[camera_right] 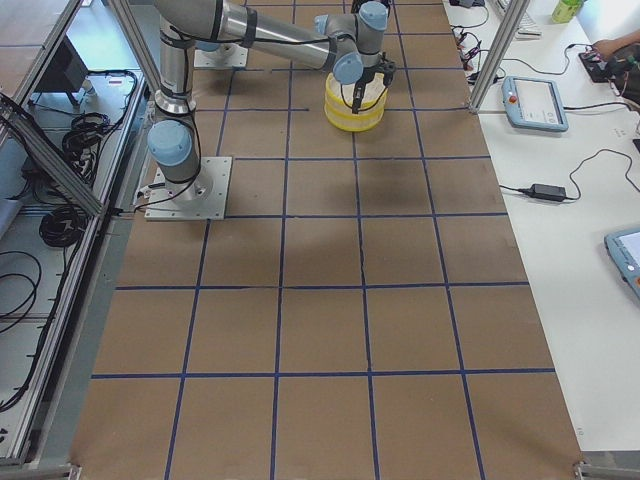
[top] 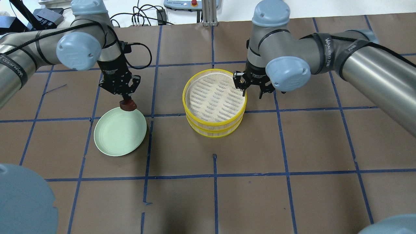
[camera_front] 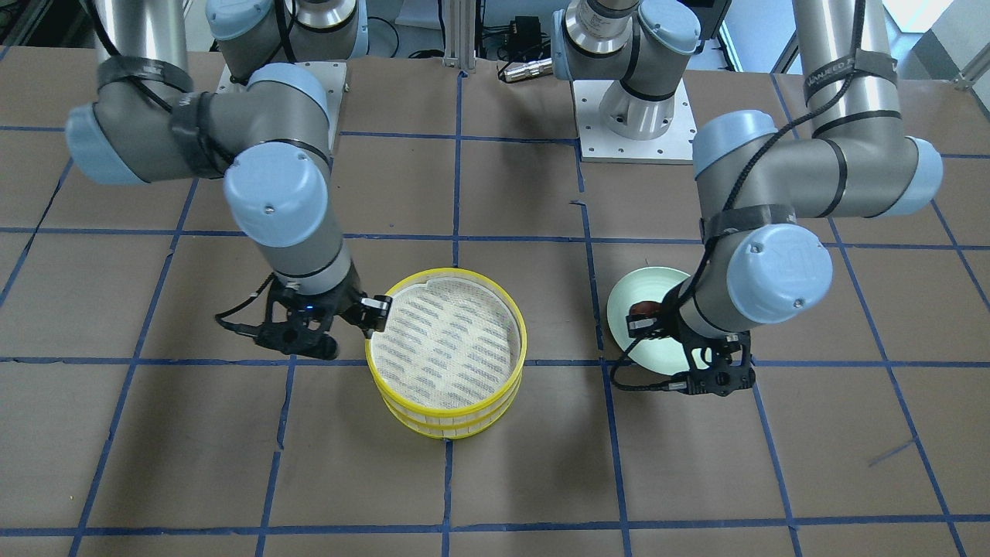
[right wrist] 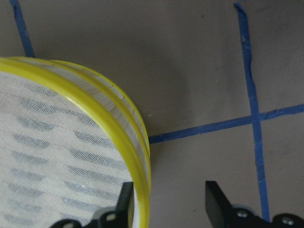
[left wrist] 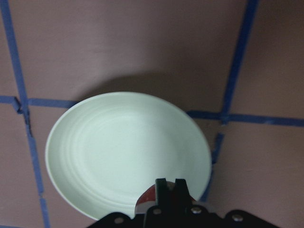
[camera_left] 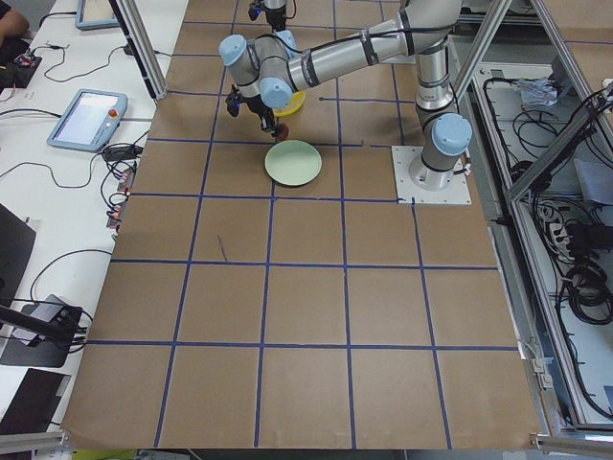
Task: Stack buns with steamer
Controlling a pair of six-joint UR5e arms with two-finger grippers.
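Where the left jaws meet, the reddish-brown bun (top: 127, 105) sits clamped.

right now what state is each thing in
left gripper, shut on the reddish-brown bun
reddish-brown bun, gripped, over the rim of the plate
plate, nothing lying on it
steamer, uncovered, liner bare
right gripper, open, fingers astride the steamer's rim

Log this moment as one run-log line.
left gripper: shut on reddish-brown bun, over edge of pale green plate | right gripper: open, fingers astride rim of yellow steamer | white bun: not in view
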